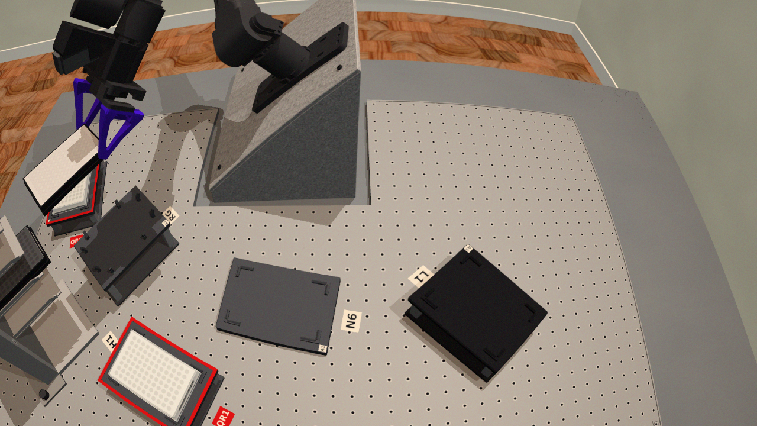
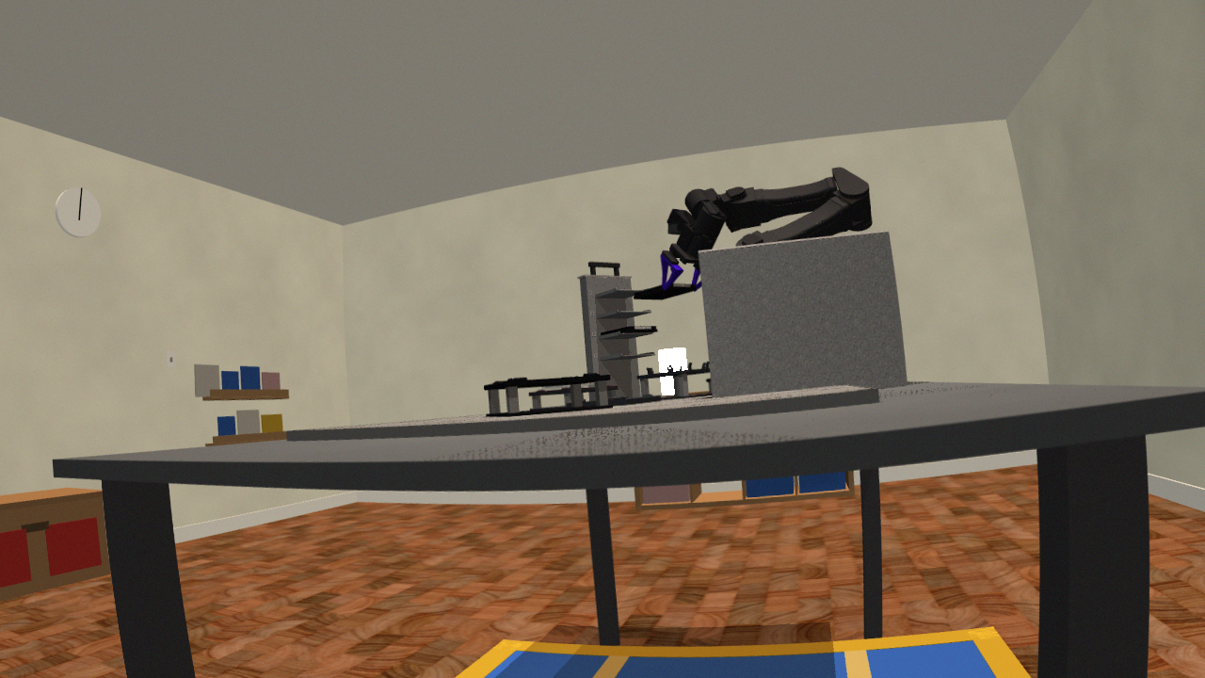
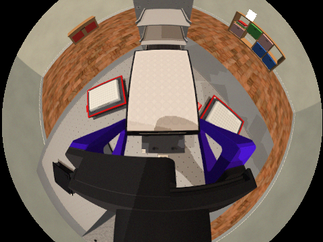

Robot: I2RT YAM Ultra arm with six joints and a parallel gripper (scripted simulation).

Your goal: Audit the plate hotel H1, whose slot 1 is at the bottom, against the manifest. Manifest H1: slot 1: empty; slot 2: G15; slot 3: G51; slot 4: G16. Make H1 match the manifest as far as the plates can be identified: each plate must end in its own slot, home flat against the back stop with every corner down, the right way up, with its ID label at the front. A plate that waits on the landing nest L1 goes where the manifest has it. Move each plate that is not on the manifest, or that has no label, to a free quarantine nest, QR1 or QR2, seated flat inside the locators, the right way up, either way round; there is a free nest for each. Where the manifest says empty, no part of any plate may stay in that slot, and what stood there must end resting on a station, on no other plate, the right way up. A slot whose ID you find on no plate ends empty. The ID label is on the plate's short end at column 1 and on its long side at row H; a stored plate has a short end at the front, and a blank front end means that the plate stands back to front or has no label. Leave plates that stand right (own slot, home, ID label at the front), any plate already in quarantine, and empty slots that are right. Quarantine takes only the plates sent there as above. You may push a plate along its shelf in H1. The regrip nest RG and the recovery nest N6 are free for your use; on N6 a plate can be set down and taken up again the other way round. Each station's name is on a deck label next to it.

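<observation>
My gripper [image 1: 96, 140] is shut on a cream plate with a black rim [image 1: 62, 169], gripped at its near short end. The plate hangs level, high over quarantine nest QR2 [image 1: 74, 203], and its upper face looks plain. In the side view the plate [image 2: 661, 291] sits in front of the top shelf of hotel H1 [image 2: 608, 340]. In the wrist view the plate [image 3: 163, 91] points at the hotel [image 3: 163, 18], between my blue fingers. H1 shows at the left edge [image 1: 20, 280] with a dark plate on a shelf. No label is readable in the wrist view.
White well plates lie in red-framed QR1 [image 1: 153, 370] and QR2. Regrip nest RG [image 1: 124, 243], nest N6 [image 1: 277, 304] and black landing nest L1 [image 1: 476, 309] hold no plate. The grey wedge pedestal [image 1: 296, 116] carries the arm base.
</observation>
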